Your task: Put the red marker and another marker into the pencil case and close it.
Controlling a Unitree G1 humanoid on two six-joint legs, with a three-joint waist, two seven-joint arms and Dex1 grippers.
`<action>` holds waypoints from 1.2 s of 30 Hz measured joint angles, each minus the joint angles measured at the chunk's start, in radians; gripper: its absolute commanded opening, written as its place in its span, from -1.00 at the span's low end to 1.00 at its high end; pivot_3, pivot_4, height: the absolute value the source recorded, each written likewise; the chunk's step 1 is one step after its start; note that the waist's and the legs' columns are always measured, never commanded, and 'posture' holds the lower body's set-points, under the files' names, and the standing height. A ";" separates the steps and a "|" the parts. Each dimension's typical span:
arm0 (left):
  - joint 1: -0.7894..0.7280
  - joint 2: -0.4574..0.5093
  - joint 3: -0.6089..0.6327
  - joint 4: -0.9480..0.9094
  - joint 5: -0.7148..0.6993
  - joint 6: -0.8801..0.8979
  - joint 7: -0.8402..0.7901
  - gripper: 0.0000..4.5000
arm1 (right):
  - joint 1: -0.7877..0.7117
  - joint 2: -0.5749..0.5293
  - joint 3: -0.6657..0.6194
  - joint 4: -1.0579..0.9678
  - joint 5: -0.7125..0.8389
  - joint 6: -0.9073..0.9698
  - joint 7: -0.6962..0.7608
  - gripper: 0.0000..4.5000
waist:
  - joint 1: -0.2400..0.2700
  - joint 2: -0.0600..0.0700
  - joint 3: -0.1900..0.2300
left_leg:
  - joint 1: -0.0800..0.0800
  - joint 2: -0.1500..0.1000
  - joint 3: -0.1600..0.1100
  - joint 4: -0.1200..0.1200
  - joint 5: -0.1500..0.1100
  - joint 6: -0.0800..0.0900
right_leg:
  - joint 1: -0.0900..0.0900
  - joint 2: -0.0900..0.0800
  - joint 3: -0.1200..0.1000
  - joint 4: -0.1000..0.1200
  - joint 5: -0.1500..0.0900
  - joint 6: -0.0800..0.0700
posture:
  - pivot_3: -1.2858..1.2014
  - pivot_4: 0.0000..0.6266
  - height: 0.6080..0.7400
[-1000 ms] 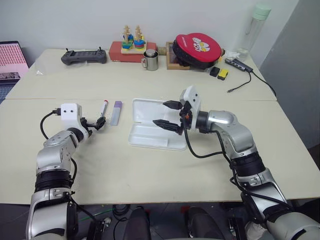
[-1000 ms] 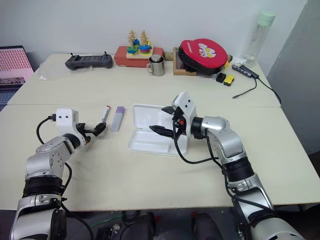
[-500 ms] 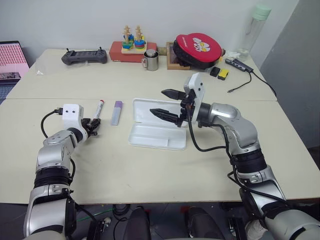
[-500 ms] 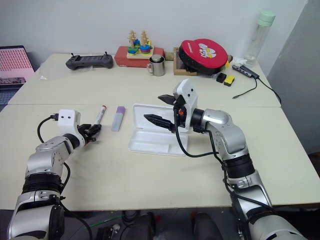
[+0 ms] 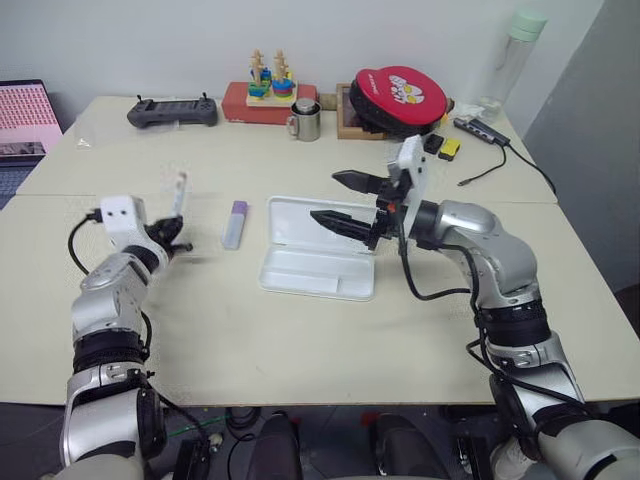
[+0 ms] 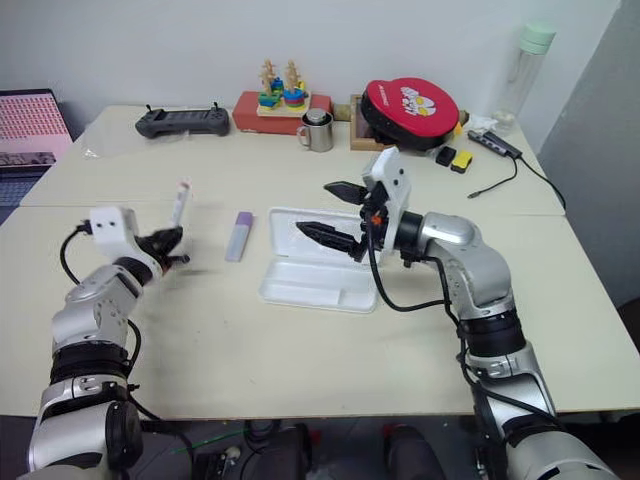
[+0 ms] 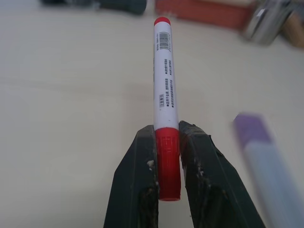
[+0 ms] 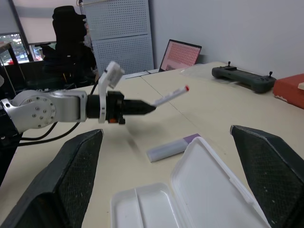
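Observation:
The red marker (image 7: 164, 80), white with a red cap and red end, is off the table and slants upward. My left gripper (image 7: 166, 130) is shut on its red cap, seen at the left of the table as left gripper (image 6: 165, 243). The purple-capped marker (image 5: 234, 224) lies flat on the table between that hand and the pencil case (image 5: 300, 272). The white case lies open, its lid flat behind the tray. My right gripper (image 5: 328, 197) hovers above the case's right part, pointing left, open and holding nothing.
Along the far edge stand a black controller (image 5: 172, 112), a red toy box (image 5: 260, 95), a metal mug (image 5: 304, 120), a round red case (image 5: 397, 90) and a bottle (image 5: 518, 50). A laptop (image 5: 25, 115) sits far left. Bare table lies in front of the case.
My left gripper shut on the red marker's cap and lifted it off the table, tipping it upward. My right gripper rose a little above the case and stayed open.

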 measured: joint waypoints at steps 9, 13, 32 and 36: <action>-0.080 0.075 -0.354 -0.227 -0.005 -0.056 -0.572 -0.83 | 0.107 -0.133 -0.071 -0.124 0.046 0.054 -0.037 1.00 | -0.023 0.002 0.000 | 0.003 0.000 0.001 -0.001 0.000 0.001 | 0.000 0.001 0.003 0.001 -0.002 0.003 | 0.03 -0.52 1.00; -0.180 0.097 -0.482 -0.104 0.115 -0.178 -0.724 -0.83 | 0.134 -0.150 -0.082 -0.162 0.053 0.062 -0.067 1.00 | -0.033 0.002 0.000 | 0.003 0.000 0.001 0.000 0.000 0.001 | 0.000 0.001 0.004 0.001 -0.002 0.003 | 0.03 -0.52 1.00; -0.319 0.074 -0.650 0.324 0.414 -0.465 -0.866 -0.07 | 0.314 -0.198 -0.086 -0.338 0.065 0.109 -0.174 1.00 | -0.031 0.002 0.000 | 0.000 0.000 0.000 0.000 0.000 0.001 | -0.002 0.001 0.002 0.001 -0.004 0.001 | 0.03 -0.52 1.00; -0.289 0.087 -0.644 0.280 0.412 -0.434 -0.857 0.23 | 0.310 -0.198 -0.074 -0.335 0.067 0.108 -0.174 1.00 | -0.032 0.002 0.000 | 0.000 0.000 0.000 0.000 0.000 0.001 | -0.002 0.001 0.002 0.001 -0.004 0.001 | 0.03 -0.52 1.00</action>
